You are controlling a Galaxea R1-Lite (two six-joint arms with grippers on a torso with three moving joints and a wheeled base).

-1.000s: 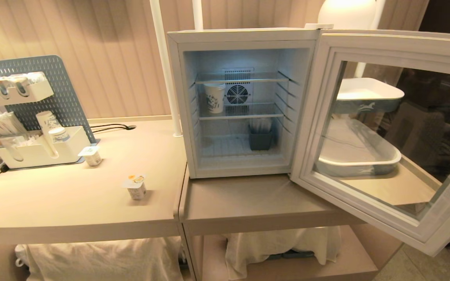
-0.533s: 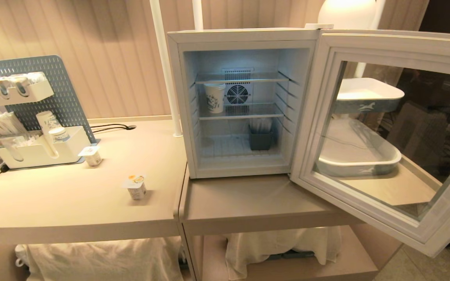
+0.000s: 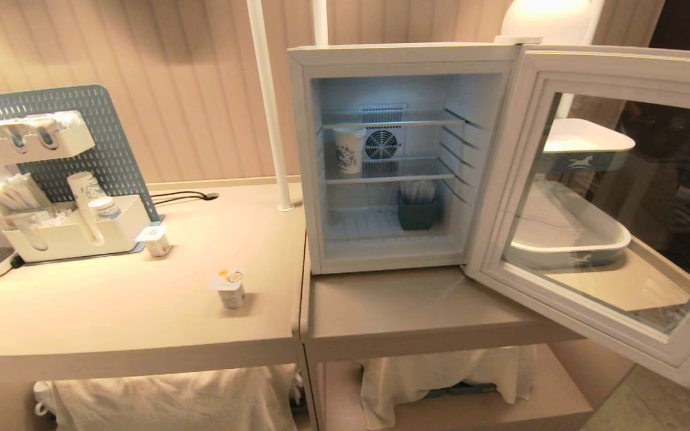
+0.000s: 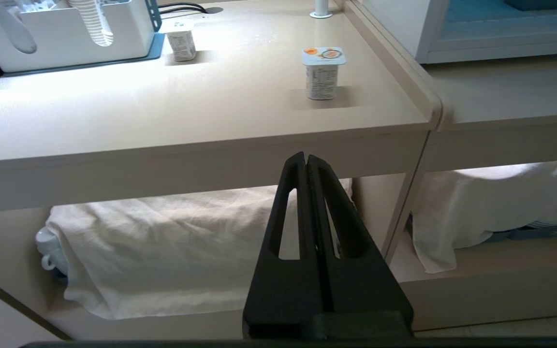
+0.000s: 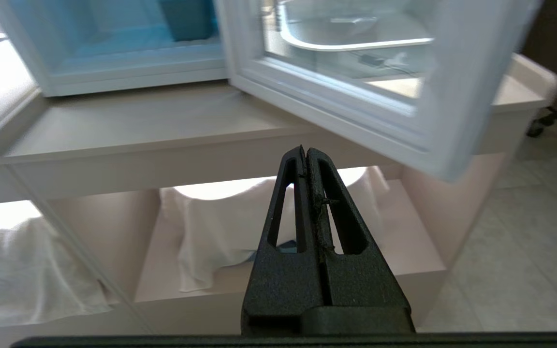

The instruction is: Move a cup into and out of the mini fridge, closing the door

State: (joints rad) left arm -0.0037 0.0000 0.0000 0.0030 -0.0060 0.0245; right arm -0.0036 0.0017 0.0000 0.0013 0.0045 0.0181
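cup (image 3: 230, 288) upright on the tan counter (image 3: 111, 317), lower-left of centre in head view, untouched | mini fridge (image 3: 390, 155) centre frame, lit inside | door (image 3: 614, 197) swung wide open at right | left gripper (image 4: 306, 159) fingers pressed together, empty, low before counter edge | right gripper (image 5: 305, 152) fingers pressed together, empty, below door

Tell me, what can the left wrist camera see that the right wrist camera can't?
Only the left wrist view shows the cup with the orange lid on the counter, a second little tub, the white organizer, and the shut left claw. Only the right wrist view shows the open door, a tray behind its glass, and the shut right claw. Both show the mini fridge and white cloths underneath.
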